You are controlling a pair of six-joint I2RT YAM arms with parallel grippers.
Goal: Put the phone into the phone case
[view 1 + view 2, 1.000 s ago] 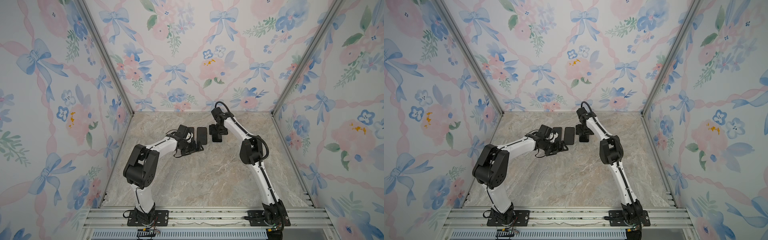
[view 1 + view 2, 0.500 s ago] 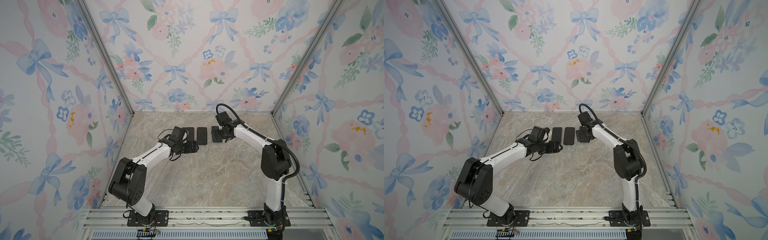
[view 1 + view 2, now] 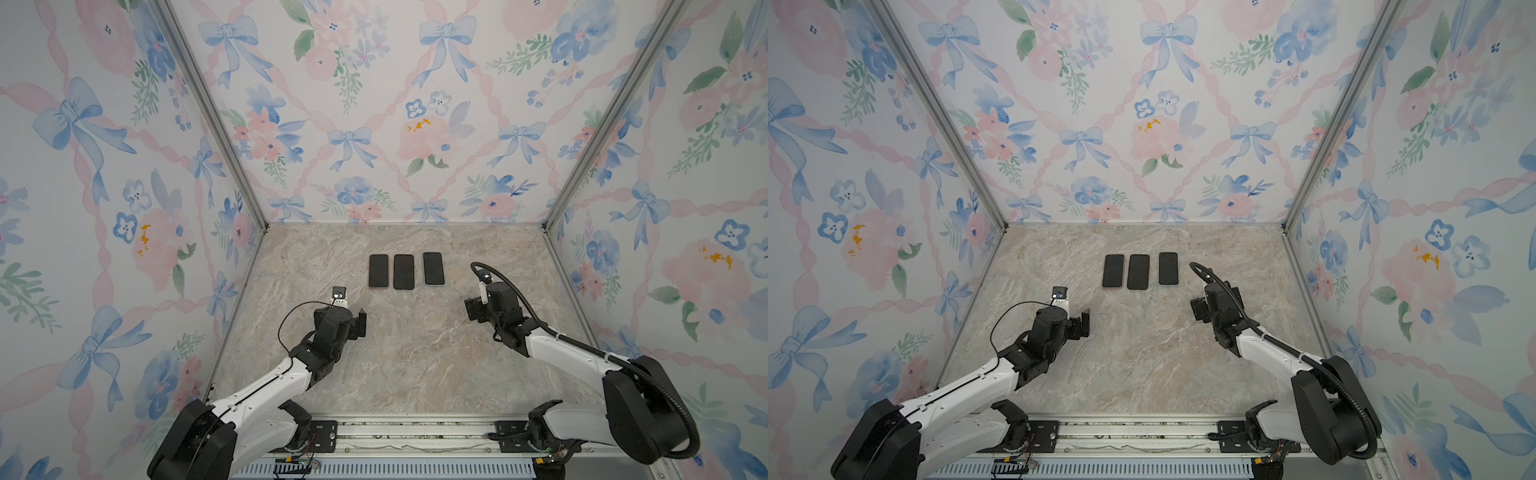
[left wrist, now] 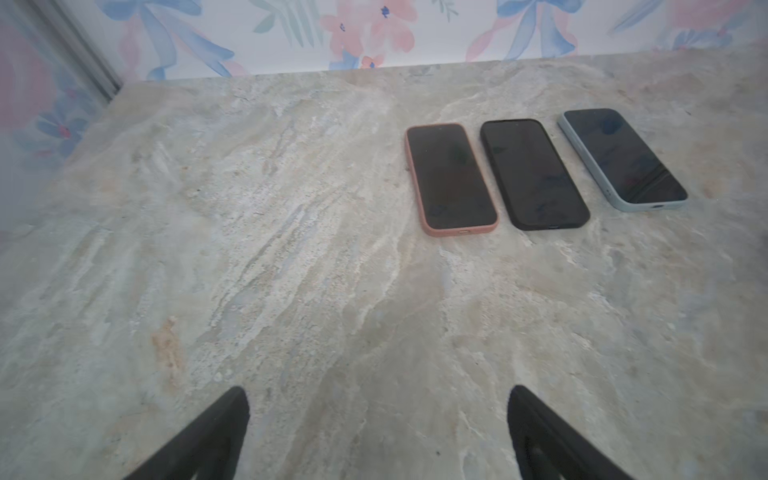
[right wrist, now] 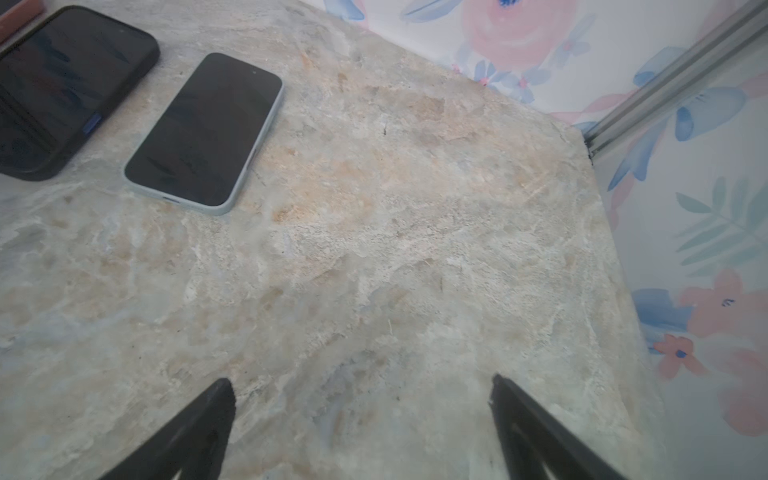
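Although every handset in the row looks seated in its shell, a corner not pressed fully home could spring out later, and these angles cannot rule out a slightly lifted edge. That is the main risk as I judge it, along with an arm sweeping low and knocking the row askew. The row lies flat, screens up, near the back middle of the beige marble-patterned worktop. It has the phone in a salmon-pink soft case on the left, the phone in a black case just beside it, and the phone in a pale blue case a little apart on the right. The left pincer hangs over bare worktop with its jaws spread wide and nothing held, nearer the robot than the pink-cased one and to its left. The right pincer is likewise wide open and empty, nearer than the blue-cased one and off to its right. Neither touches a phone.
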